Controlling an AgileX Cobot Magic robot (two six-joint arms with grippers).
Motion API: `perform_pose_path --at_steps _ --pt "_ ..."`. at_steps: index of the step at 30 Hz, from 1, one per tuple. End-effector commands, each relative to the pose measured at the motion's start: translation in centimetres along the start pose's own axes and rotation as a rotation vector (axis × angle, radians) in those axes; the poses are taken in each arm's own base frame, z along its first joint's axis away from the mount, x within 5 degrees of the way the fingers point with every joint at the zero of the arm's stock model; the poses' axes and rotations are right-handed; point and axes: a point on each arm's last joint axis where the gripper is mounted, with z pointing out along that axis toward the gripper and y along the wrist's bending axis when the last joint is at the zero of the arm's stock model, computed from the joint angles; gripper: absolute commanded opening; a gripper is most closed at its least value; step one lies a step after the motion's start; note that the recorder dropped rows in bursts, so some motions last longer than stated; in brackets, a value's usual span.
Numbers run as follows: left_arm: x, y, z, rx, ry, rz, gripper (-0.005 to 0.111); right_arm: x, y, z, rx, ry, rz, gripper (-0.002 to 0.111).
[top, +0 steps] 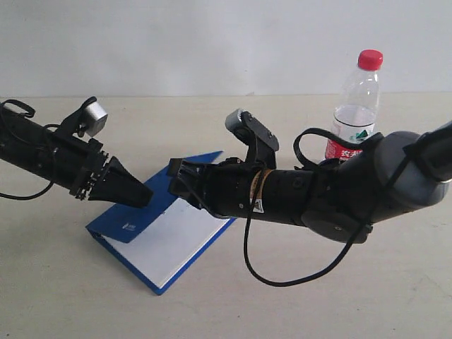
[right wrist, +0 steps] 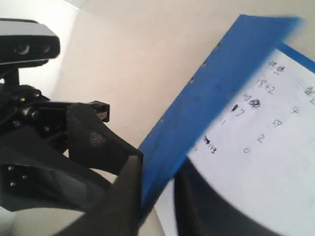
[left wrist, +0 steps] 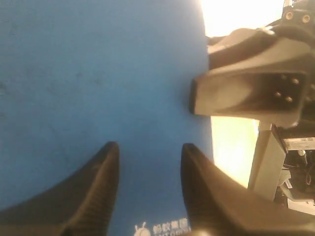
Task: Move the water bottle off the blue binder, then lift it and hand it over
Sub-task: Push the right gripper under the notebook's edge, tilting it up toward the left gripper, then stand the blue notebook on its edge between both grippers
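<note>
The water bottle point(top: 357, 106), clear with a red cap, stands upright on the table at the back right, off the binder and partly behind my right arm. The blue binder point(top: 116, 224) lies left of centre with its cover point(top: 206, 158) raised and a white written sheet point(top: 176, 233) exposed. My right gripper point(top: 180, 178) reaches across the middle. In the right wrist view it point(right wrist: 158, 163) is shut on the edge of the blue cover point(right wrist: 216, 83). My left gripper point(top: 145, 198) point(left wrist: 150, 147) hangs open just over the blue binder point(left wrist: 98, 73) near its white logo point(left wrist: 162, 228), holding nothing.
A bare beige table point(top: 339, 296) surrounds the binder, with a white wall behind. Black cables point(top: 282, 279) loop under my right arm. The right gripper's housing point(left wrist: 246, 93) sits close beside my left fingers. The two grippers are near each other over the binder.
</note>
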Motion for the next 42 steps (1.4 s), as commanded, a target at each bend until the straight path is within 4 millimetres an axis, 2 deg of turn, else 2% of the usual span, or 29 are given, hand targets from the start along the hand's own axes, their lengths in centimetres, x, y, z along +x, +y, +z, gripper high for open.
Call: perform_pose_path --at_steps 1,12,16,19,23,27,33,37,42 --pt "-0.1 -0.3 0.0 0.009 0.004 0.010 0.039 -0.3 0.4 0.1 -0.031 -0.028 -0.013 0.000" --pt "-0.4 1.1 -0.4 -0.136 -0.044 -0.011 0.039 -0.2 0.1 0.1 0.008 -0.022 -0.054 0.000" --pt "-0.4 2.4 -1.4 -0.222 -0.087 -0.036 0.039 0.1 -0.3 0.0 0.050 0.016 -0.084 0.000" --pt "-0.1 3.3 -2.4 -0.275 -0.108 -0.050 0.039 0.5 0.1 -0.1 0.017 0.071 -0.175 0.000" --pt "0.4 3.8 -3.1 -0.302 -0.090 -0.072 0.052 0.8 1.1 -0.6 -0.035 0.134 -0.253 0.000" --pt "0.4 4.3 -3.4 -0.352 -0.102 -0.116 0.066 0.3 2.0 -1.4 -0.063 0.139 -0.302 0.000" --pt "0.9 4.9 -3.6 -0.420 -0.049 -0.091 0.066 -1.6 1.8 -2.6 -0.051 0.100 -0.314 0.000" --pt "0.9 4.9 -3.2 -0.380 -0.070 -0.124 0.066 -2.2 1.1 -3.3 -0.063 0.147 -0.341 0.000" --pt "1.6 5.4 -1.0 -0.131 -0.093 -0.173 0.066 -1.5 0.7 -4.1 -0.136 0.289 -0.405 0.000"
